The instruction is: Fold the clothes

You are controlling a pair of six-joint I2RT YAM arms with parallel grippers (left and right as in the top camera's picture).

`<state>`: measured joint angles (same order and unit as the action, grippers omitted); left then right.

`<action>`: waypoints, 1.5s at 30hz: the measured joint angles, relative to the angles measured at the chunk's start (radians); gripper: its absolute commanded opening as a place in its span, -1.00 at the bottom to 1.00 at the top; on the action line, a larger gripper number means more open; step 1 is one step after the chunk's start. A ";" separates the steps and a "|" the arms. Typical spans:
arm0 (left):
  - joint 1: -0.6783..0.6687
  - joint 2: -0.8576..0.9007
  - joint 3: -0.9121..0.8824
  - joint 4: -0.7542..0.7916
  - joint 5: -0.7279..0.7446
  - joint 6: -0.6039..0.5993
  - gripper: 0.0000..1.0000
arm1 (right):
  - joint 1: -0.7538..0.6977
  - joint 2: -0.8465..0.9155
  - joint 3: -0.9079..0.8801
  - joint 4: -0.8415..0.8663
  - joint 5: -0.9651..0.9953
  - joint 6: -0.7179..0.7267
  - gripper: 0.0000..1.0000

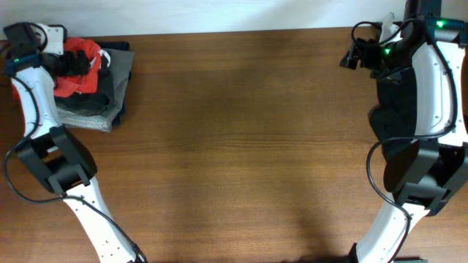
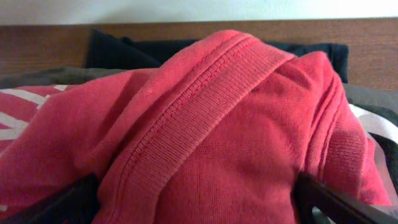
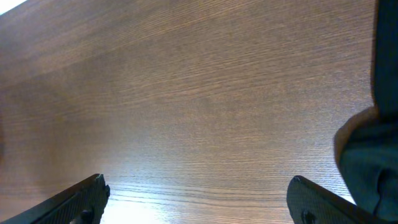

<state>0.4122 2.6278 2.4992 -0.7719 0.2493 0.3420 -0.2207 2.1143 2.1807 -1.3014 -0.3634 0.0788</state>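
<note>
Folds of red T-shirt (image 2: 236,143) hide most of black garment (image 2: 124,53).

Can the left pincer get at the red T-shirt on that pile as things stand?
Probably yes: the left pincer is open, with the red T-shirt bunched between its fingers and nothing in the way.

Your overhead view has even, warm light on the table (image 1: 241,131), dimmer toward the near edge. Your right wrist view catches a pale glare on the wood; the left one is soft, the orange-red T-shirt (image 2: 205,143) too close.
</note>
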 measured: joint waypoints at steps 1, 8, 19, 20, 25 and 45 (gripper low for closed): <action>-0.001 0.009 0.005 0.002 0.006 0.002 0.98 | 0.000 0.000 0.000 -0.001 0.000 0.000 0.93; -0.022 0.028 0.031 -0.013 -0.004 0.006 0.98 | 0.000 0.000 0.000 0.000 0.000 0.000 0.93; -0.065 -0.031 0.020 -0.169 0.006 0.013 0.98 | 0.000 0.000 0.000 0.000 0.000 -0.001 0.98; -0.069 -0.044 0.014 -0.183 0.005 0.013 0.98 | 0.000 0.000 0.000 0.000 0.000 -0.001 0.98; -0.080 -0.133 -0.013 -0.215 0.006 0.006 0.98 | 0.000 0.000 0.000 0.015 0.000 -0.005 0.98; -0.080 -0.552 -0.015 -0.353 -0.006 -0.077 0.98 | 0.029 0.003 0.557 -0.198 0.030 -0.149 0.97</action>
<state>0.3321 2.0758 2.4840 -1.1252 0.2432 0.2649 -0.1921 2.1174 2.7380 -1.4990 -0.3332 -0.0704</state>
